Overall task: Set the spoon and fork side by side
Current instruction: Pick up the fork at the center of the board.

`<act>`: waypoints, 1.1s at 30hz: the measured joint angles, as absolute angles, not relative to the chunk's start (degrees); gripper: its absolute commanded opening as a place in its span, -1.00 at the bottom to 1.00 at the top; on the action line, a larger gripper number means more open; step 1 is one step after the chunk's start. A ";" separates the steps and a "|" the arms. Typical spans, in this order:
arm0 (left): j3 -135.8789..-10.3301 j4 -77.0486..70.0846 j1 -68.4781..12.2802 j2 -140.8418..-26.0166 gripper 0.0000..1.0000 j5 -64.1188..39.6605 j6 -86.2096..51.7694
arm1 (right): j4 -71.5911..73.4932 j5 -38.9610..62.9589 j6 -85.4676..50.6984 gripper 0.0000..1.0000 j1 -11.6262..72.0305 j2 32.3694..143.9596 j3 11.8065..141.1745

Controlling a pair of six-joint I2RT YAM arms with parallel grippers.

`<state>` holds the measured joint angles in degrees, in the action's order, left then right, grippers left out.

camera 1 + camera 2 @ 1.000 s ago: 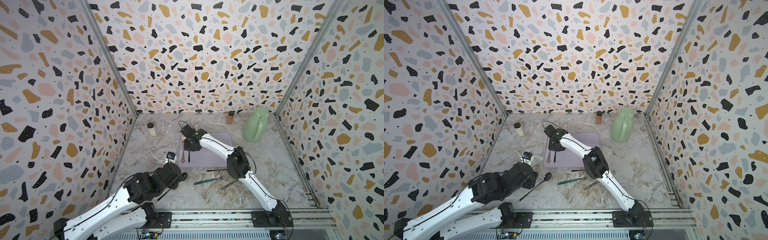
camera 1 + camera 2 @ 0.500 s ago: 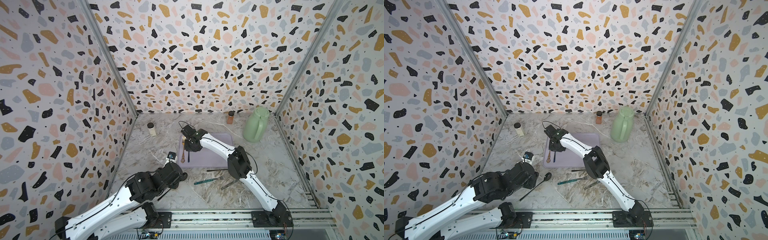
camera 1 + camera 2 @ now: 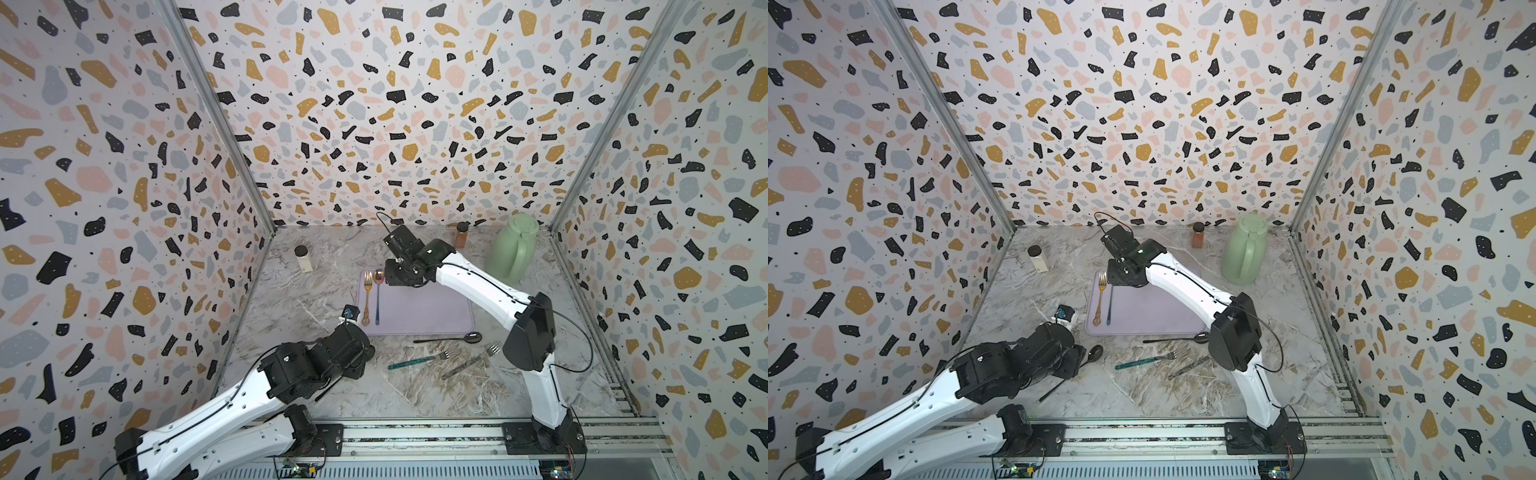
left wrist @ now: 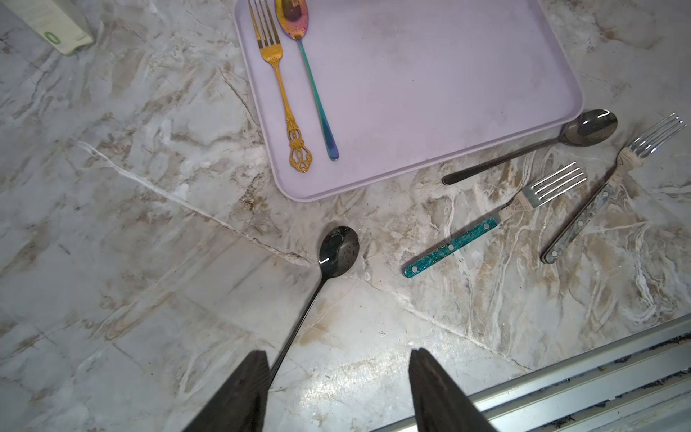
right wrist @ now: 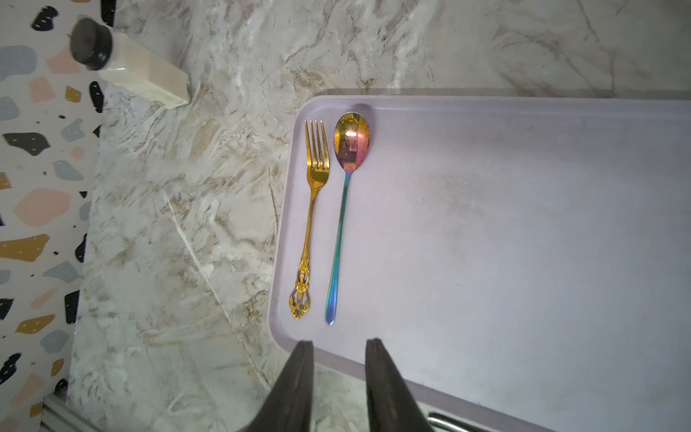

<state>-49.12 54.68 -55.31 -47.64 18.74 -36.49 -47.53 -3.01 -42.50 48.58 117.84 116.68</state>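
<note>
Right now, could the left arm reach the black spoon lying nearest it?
Probably yes. That black spoon lies on bare marble just ahead of the left gripper, whose jaws stand open; its handle runs beside one finger, with nothing in between.

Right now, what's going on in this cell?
The gold fork and the rainbow spoon lie side by side, parallel and not touching, along one edge of the lilac tray, so the placing looks done. The right tool hangs above them, jaws apart and empty. The left tool is open over the marble table. A black spoon lies before it, not gripped. A second black spoon, a teal-handled fork and a grey-handled fork lie off the tray.
</note>
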 measured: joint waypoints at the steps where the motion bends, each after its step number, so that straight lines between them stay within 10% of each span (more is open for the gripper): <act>1: -48.62 53.84 -55.31 -48.05 0.25 18.00 -36.42 | -46.68 -3.22 -41.67 -0.38 48.53 115.33 113.89; 13: -40.32 36.77 -58.59 -55.79 0.18 11.31 -32.58 | -36.67 -5.65 -33.91 -0.27 44.75 89.21 81.03; 33: -38.28 13.74 -60.20 -77.54 0.29 8.05 -12.73 | -26.46 -6.42 -26.50 -0.21 35.70 73.38 62.43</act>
